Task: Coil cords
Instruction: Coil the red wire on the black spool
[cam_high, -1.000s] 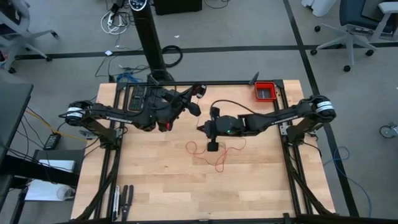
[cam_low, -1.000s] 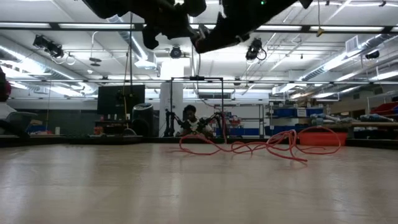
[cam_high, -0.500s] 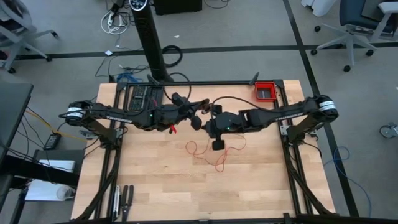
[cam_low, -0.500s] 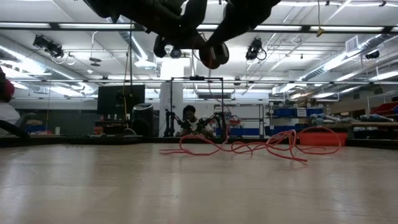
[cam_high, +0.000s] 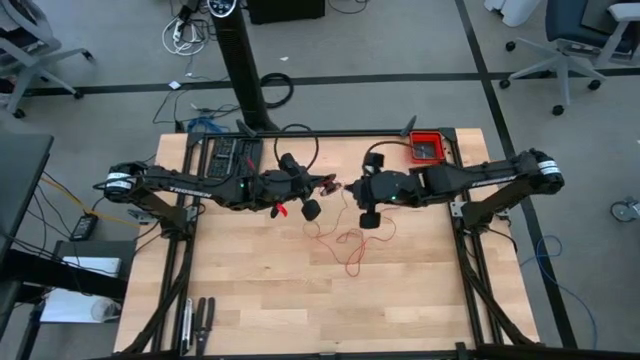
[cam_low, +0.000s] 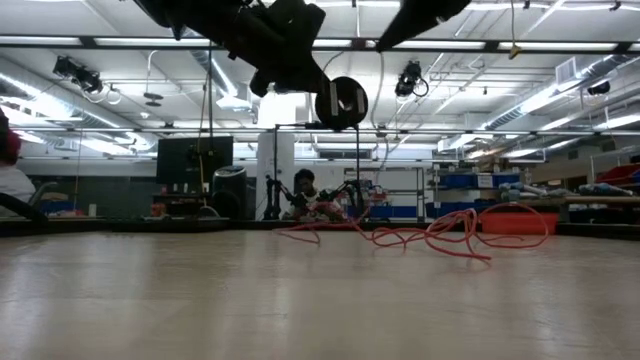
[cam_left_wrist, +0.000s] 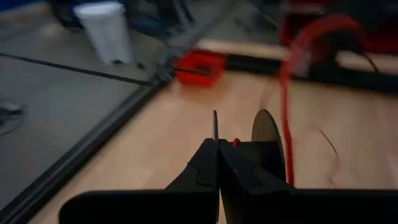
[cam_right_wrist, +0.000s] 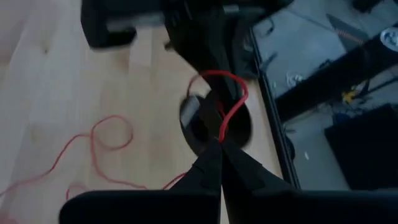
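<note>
The thin red cord (cam_high: 347, 246) lies in loose waves on the table's middle, also seen in the low view (cam_low: 430, 235). One end rises to my two grippers, which are close together above the table's far middle. My left gripper (cam_high: 327, 185) is shut, with a dark round spool at its tips (cam_left_wrist: 235, 142). My right gripper (cam_high: 346, 188) is shut on the cord, a small gap from the left. A small red loop (cam_right_wrist: 227, 93) stands up between the two grippers. My left gripper holds a dark round spool at its shut fingertips. It comes level from the table's left, well above the table. My right gripper pinches the cord at the foot of the small loop (cam_right_wrist: 218, 132) between its two fingertips. It comes level from the table's right. The loop stands free beyond the tips, and the rest of the cord hangs slack down to the table.
A red bin (cam_high: 427, 147) stands at the table's far right corner. A dark keyboard-like block (cam_high: 228, 155) lies at the far left. Tools (cam_high: 197, 320) lie at the near left edge. Bare wood lies toward the near edge (cam_high: 300, 310).
My right gripper has gone up and toward the table's right and far edge. My left gripper has gone down and toward the near edge, and a small gap now parts their tips. The cord's left loop on the table has been drawn in toward the middle.
</note>
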